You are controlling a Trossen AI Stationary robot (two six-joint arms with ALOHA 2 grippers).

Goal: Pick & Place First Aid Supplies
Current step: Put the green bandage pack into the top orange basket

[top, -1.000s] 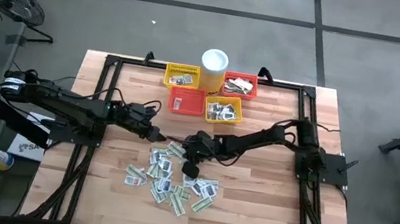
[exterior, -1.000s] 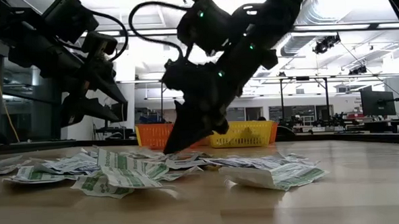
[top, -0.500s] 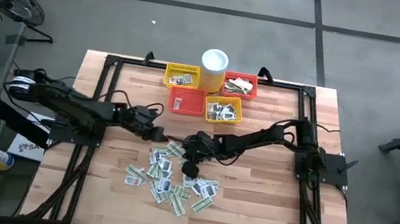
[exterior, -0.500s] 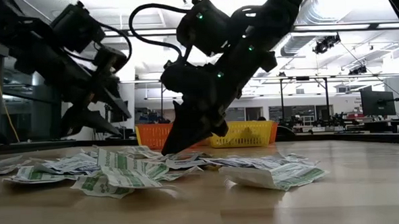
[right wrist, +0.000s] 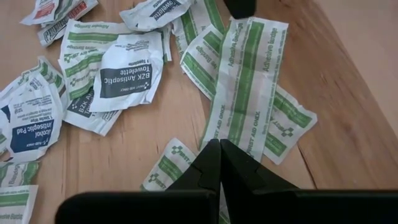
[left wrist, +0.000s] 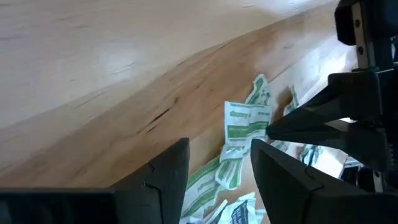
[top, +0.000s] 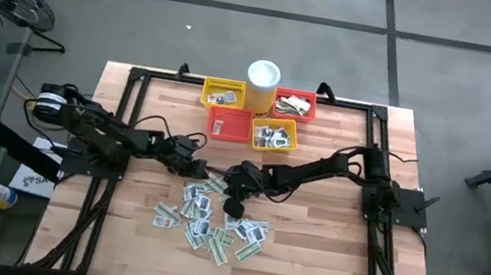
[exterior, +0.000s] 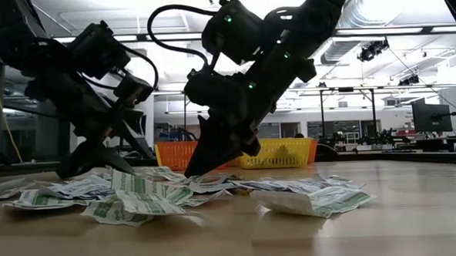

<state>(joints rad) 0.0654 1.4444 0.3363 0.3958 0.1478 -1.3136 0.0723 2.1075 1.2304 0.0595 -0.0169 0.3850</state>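
The wooden table [top: 327,247] carries a loose heap of first aid packets [top: 209,215] near its middle, with four small baskets [top: 224,92] and a white cup [top: 264,75] grouped at the far edge. From the left, the left pincer [top: 195,162] hangs low at the heap's far-left fringe with its two fingers spread and nothing between them; a green-striped bandage strip [left wrist: 244,127] lies just ahead of it. The right pincer [top: 235,197] sits over the heap's centre, fingers pressed together on nothing I can see, its tip just above the packets. I'd say the left arm is lining up a pick, and it would do best to come down straddling one outlying strip, since the packets overlap and a grab into the thick of them could lift several. I count two yellow baskets, two red-orange ones and one cup; the packets number perhaps two dozen on the table, too overlapped for an exact count, with a few more in the baskets.
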